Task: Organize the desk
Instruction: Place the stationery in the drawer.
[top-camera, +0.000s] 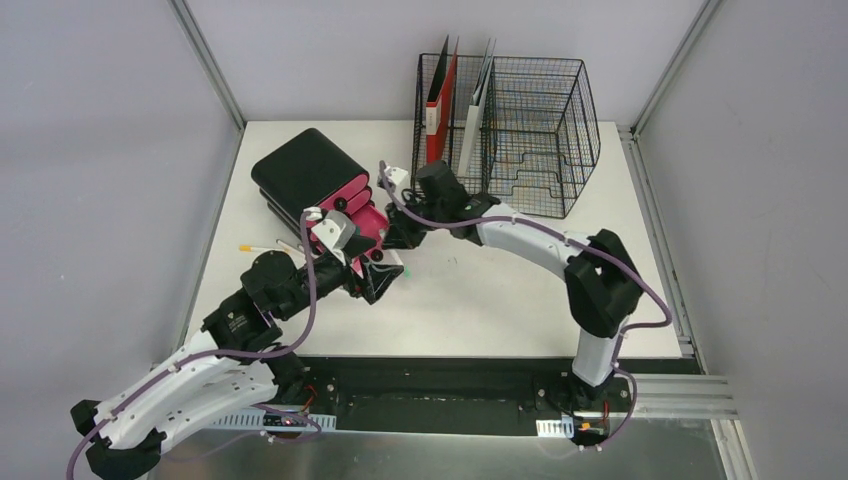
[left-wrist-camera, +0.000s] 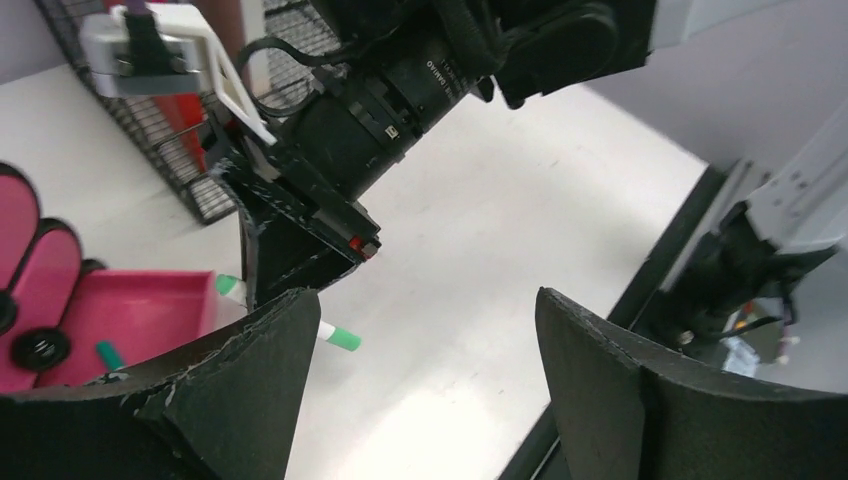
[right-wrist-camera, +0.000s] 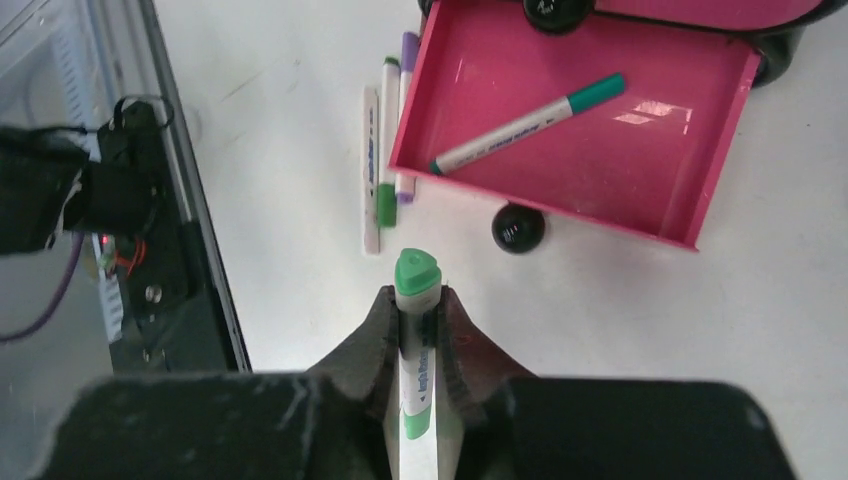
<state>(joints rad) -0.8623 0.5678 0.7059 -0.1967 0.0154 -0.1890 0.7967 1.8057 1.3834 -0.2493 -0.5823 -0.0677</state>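
The white desk (top-camera: 500, 290) holds a black organizer (top-camera: 305, 170) with an open pink drawer (right-wrist-camera: 690, 150). One green-capped marker (right-wrist-camera: 530, 122) lies in the drawer. My right gripper (right-wrist-camera: 415, 297) is shut on a green marker (right-wrist-camera: 416, 275), held just in front of the drawer; the marker's tip also shows in the left wrist view (left-wrist-camera: 338, 337). My left gripper (left-wrist-camera: 430, 340) is open and empty, its jaws wide apart beside the drawer's front corner (left-wrist-camera: 150, 305). In the top view both grippers, left (top-camera: 383, 283) and right (top-camera: 400, 245), meet at the drawer.
Three markers (right-wrist-camera: 385, 160) lie on the desk beside the drawer, and a black knob (right-wrist-camera: 519, 228) sits in front of it. Loose pens (top-camera: 262, 248) lie behind the left arm. A black wire rack (top-camera: 530, 130) with red and white folders stands at the back.
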